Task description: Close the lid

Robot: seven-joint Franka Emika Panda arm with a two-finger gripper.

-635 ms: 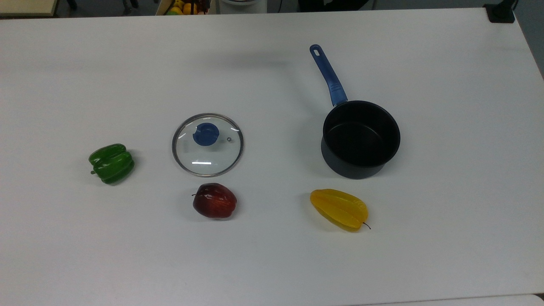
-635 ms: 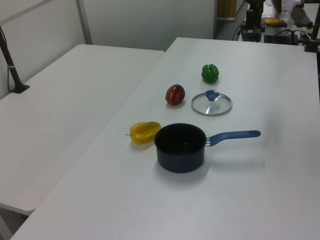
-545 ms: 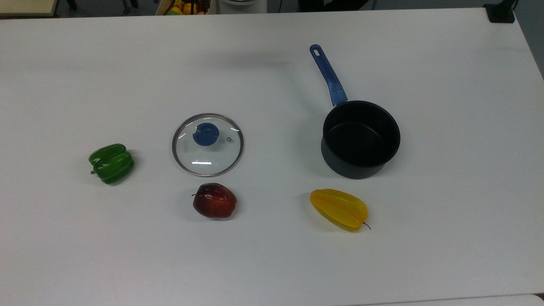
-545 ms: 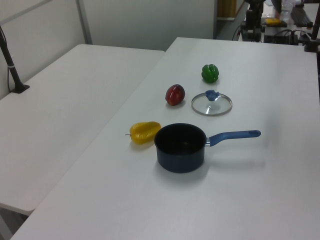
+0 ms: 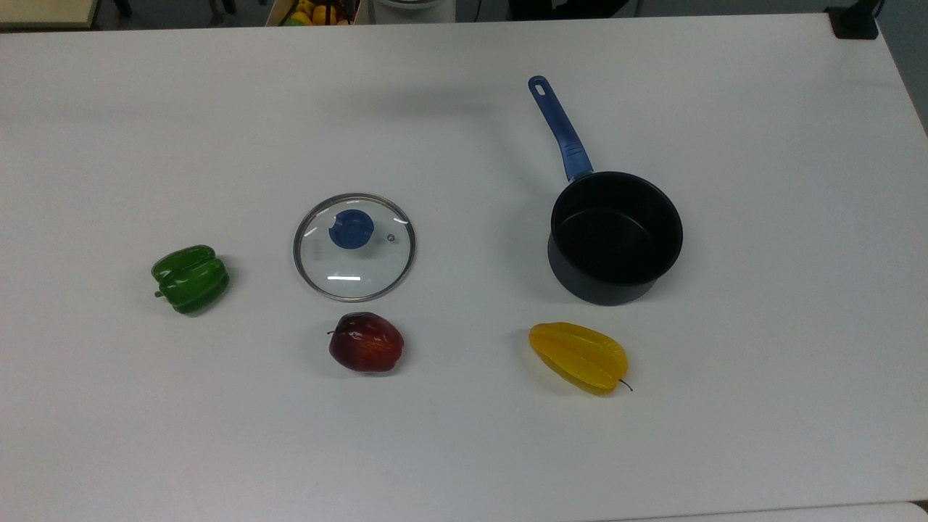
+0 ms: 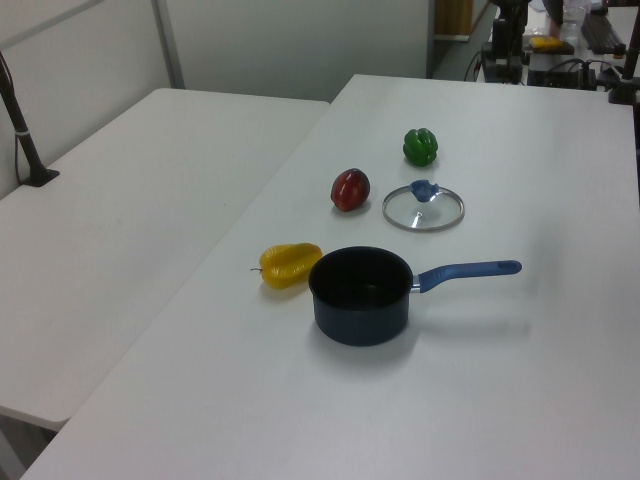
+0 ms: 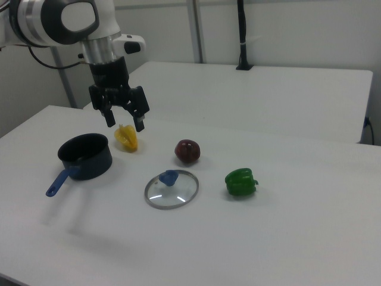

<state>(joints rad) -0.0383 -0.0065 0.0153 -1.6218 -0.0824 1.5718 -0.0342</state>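
The lid (image 5: 354, 246), clear glass with a metal rim and a blue knob, lies flat on the white table (image 5: 464, 449). It also shows in the left view (image 6: 423, 208) and the right view (image 7: 171, 189). The dark pot (image 5: 615, 235) with a blue handle stands uncovered to the top view's right of the lid, seen too in the left view (image 6: 362, 295) and the right view (image 7: 85, 156). My gripper (image 7: 124, 123) hangs open, high above the table in the right view, between pot and lid, holding nothing.
A green pepper (image 5: 190, 279), a red apple (image 5: 366, 342) and a yellow starfruit (image 5: 578, 357) lie around the lid and pot. A second white table (image 6: 120, 200) adjoins at the left view's left.
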